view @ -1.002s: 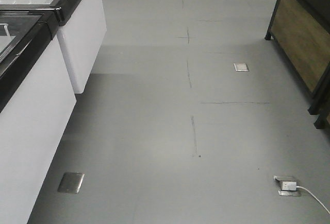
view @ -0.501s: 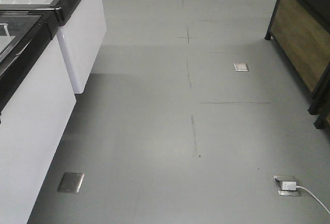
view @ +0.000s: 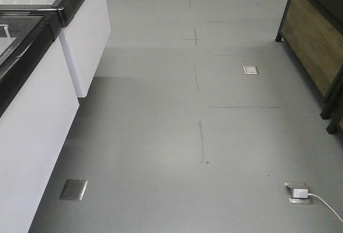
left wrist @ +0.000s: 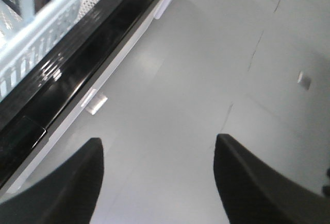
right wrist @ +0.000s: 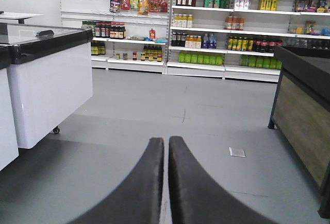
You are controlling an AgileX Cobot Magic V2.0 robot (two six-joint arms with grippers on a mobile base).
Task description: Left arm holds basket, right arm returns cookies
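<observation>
Grey shop floor (view: 161, 110), stocked shelves (right wrist: 206, 28) at back. White surface (left wrist: 93, 44) at left, light blue basket (left wrist: 46, 26) just beyond its black rim. Left hand (left wrist: 159, 140) spread, empty, apart from basket. Right hand (right wrist: 166, 139) pressed together, holding nothing.

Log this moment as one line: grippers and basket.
left gripper open, empty | right gripper shut, empty | basket by freezer rim, not held

Floor (left wrist: 196, 69) lies open between and ahead of the left gripper's (left wrist: 157, 147) jaws; freezer (left wrist: 77, 64) and basket (left wrist: 46, 23) crowd their left. Right gripper (right wrist: 166, 139): clear ahead, freezer left, counter (right wrist: 304, 110) right.
</observation>
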